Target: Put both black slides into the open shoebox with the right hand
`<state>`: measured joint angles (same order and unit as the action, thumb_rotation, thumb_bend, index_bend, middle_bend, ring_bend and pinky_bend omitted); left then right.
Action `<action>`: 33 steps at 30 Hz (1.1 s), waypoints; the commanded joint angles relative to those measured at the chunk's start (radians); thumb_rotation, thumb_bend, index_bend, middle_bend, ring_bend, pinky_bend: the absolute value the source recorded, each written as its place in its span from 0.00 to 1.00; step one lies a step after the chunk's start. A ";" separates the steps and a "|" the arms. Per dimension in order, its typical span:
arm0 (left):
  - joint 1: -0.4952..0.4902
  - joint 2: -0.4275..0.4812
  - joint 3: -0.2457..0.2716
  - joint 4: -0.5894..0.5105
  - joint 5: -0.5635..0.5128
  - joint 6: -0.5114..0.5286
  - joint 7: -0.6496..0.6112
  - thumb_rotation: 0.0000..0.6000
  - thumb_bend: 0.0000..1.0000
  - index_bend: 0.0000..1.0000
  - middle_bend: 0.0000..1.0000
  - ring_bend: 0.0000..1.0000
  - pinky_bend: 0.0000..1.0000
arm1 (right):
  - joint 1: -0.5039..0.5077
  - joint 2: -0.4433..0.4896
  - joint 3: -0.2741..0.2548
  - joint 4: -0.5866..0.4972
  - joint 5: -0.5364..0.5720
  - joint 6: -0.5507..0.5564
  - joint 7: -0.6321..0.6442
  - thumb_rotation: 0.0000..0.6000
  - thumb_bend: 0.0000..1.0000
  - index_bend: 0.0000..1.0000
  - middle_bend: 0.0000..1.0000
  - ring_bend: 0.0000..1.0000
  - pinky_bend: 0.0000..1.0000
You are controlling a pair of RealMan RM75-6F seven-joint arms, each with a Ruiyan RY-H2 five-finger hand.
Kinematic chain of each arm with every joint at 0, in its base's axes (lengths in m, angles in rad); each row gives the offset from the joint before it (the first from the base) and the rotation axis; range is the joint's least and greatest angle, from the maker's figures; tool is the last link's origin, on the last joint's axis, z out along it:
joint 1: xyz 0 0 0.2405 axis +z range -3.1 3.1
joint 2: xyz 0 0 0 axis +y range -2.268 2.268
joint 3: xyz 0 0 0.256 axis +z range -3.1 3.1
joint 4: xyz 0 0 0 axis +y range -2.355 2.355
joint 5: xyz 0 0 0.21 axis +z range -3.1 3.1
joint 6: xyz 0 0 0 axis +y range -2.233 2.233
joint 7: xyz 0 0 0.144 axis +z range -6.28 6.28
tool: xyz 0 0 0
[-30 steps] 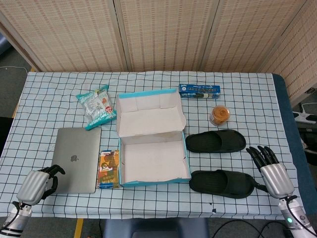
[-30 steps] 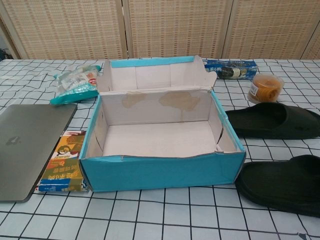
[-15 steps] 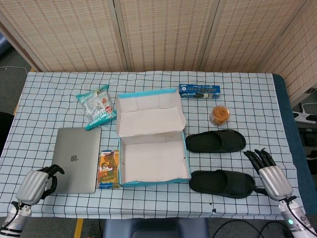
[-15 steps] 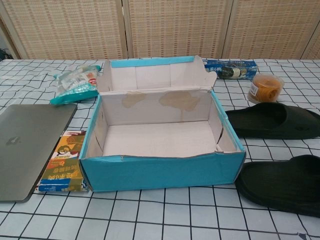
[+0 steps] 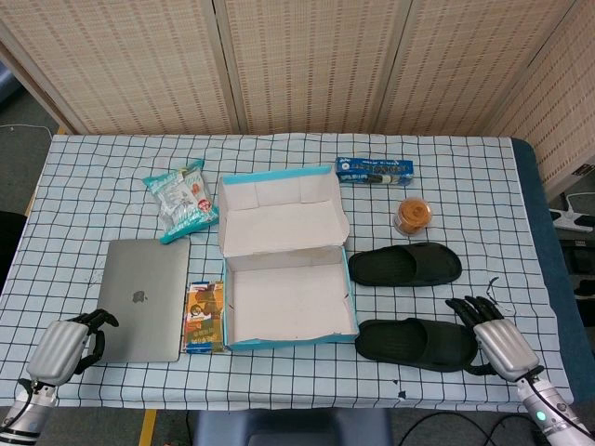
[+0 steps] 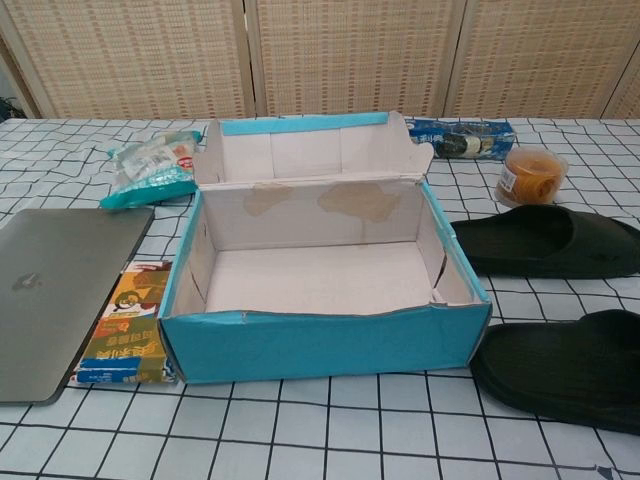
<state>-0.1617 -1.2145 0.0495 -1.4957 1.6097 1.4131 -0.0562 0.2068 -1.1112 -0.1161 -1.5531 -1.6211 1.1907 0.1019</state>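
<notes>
The open shoebox (image 5: 290, 340) (image 6: 320, 345), blue outside and white inside, stands mid-table with its lid folded back and nothing in it. Two black slides lie to its right. The far slide (image 5: 404, 266) (image 6: 550, 240) is level with the box's middle, and the near slide (image 5: 418, 342) (image 6: 570, 365) lies by the box's front corner. My right hand (image 5: 491, 333) sits at the near slide's right end with its fingers spread and reaching over that end, holding nothing. My left hand (image 5: 63, 345) rests with fingers curled at the laptop's near left corner. Neither hand shows in the chest view.
A grey laptop (image 5: 144, 297) and a small colourful packet (image 5: 205, 316) lie left of the box. A snack bag (image 5: 181, 198) sits at the back left. A blue package (image 5: 375, 171) and an orange-filled jar (image 5: 413, 216) lie behind the far slide.
My right hand has come left and nearer, from beside the near slide to its right end. The slides, the box and the left hand have stayed put.
</notes>
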 commanded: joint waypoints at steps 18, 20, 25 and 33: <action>-0.002 0.001 0.000 -0.009 -0.018 -0.021 0.012 1.00 0.72 0.43 0.40 0.48 0.67 | 0.094 -0.095 -0.037 0.101 -0.059 -0.122 0.192 1.00 0.03 0.00 0.06 0.00 0.04; -0.001 0.000 -0.001 -0.005 -0.018 -0.020 0.015 1.00 0.72 0.43 0.40 0.48 0.67 | 0.105 -0.113 -0.036 0.107 -0.054 -0.142 0.192 1.00 0.03 0.00 0.06 0.00 0.04; -0.001 0.003 -0.003 -0.008 -0.022 -0.020 0.001 1.00 0.72 0.43 0.41 0.48 0.67 | 0.118 -0.145 -0.032 0.118 -0.046 -0.157 0.176 1.00 0.03 0.00 0.06 0.00 0.04; 0.001 0.006 -0.002 -0.009 -0.013 -0.011 -0.006 1.00 0.72 0.44 0.41 0.48 0.67 | 0.123 -0.201 -0.013 0.149 -0.022 -0.152 0.141 1.00 0.03 0.00 0.06 0.00 0.04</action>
<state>-0.1611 -1.2091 0.0473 -1.5053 1.5963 1.4020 -0.0629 0.3284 -1.3049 -0.1327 -1.4096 -1.6481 1.0393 0.2460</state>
